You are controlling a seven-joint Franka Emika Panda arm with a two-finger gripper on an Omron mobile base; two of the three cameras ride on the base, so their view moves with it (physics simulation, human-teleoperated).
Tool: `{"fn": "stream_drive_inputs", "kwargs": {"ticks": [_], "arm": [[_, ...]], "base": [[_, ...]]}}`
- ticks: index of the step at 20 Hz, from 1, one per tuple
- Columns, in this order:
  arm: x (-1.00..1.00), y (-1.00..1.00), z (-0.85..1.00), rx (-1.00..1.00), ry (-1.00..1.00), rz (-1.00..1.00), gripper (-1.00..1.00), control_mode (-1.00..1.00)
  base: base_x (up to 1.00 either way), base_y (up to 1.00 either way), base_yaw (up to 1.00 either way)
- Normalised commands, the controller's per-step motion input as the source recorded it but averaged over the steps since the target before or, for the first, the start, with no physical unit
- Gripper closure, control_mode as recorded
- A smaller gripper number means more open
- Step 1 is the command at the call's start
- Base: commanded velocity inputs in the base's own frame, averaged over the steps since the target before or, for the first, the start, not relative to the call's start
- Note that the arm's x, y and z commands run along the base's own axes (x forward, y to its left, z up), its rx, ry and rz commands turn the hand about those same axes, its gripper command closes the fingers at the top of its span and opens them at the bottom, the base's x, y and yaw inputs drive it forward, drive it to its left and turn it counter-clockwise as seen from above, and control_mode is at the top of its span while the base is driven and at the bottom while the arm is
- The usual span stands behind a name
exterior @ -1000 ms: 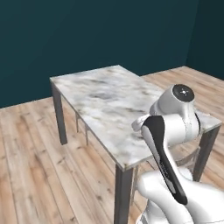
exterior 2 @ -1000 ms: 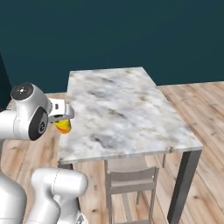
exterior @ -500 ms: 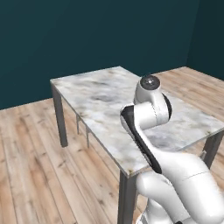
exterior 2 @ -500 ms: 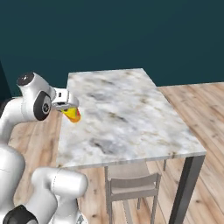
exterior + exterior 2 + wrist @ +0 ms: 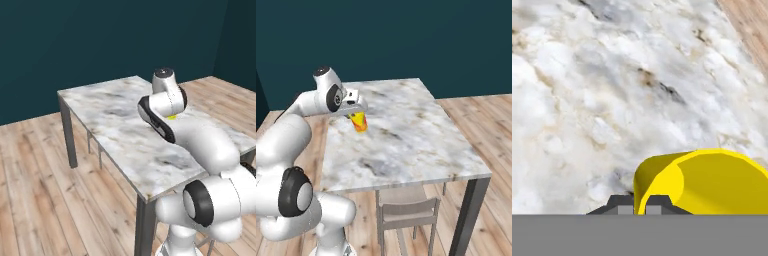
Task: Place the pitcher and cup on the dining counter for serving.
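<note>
My gripper (image 5: 356, 114) is shut on the rim of the yellow cup (image 5: 359, 122), which has a red-orange mark on its side. The cup hangs slightly tilted just above the left part of the marble dining counter (image 5: 411, 140). In the hand view the cup's open yellow mouth (image 5: 708, 183) sits at the bottom right, with one wall pinched between the dark fingertips (image 5: 657, 202); the marble (image 5: 587, 80) lies close below. In the left base view a sliver of the yellow cup (image 5: 172, 118) peeks out from behind the arm over the counter (image 5: 110, 120). The pitcher is out of view.
A pale chair (image 5: 406, 210) is tucked under the counter's near edge. Wooden floor (image 5: 35, 190) surrounds the counter and a dark teal wall stands behind it. The marble to the right of the cup (image 5: 431, 130) is bare.
The arm has swung forward and carried the cup from beside the counter's left edge to over the marble top. The gripper has stayed shut on it.
</note>
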Motion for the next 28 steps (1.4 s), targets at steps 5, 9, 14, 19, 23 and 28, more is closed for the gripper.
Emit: {"fn": "stream_drive_inputs", "kwargs": {"ticks": [5, 9, 14, 19, 23, 28], "arm": [[0.45, -0.07, -0.25, 0.0, 0.03, -0.01, 1.0, -1.0], [0.43, -0.01, -0.84, 0.0, 0.0, 0.0, 1.0, -1.0], [0.41, -0.02, -0.81, 0.0, 0.0, 0.0, 1.0, -1.0], [0.36, -0.03, -0.7, 0.0, 0.0, 0.0, 1.0, -1.0], [0.12, -0.1, -0.64, 0.0, 0.0, 0.0, 1.0, -1.0], [0.0, -0.21, -0.55, 0.06, -0.04, 0.0, 1.0, -1.0]], "base": [[0.0, 0.0, 0.0], [0.0, 0.0, 0.0], [0.0, 0.0, 0.0], [0.0, 0.0, 0.0], [0.0, 0.0, 0.0], [0.0, 0.0, 0.0]]}}
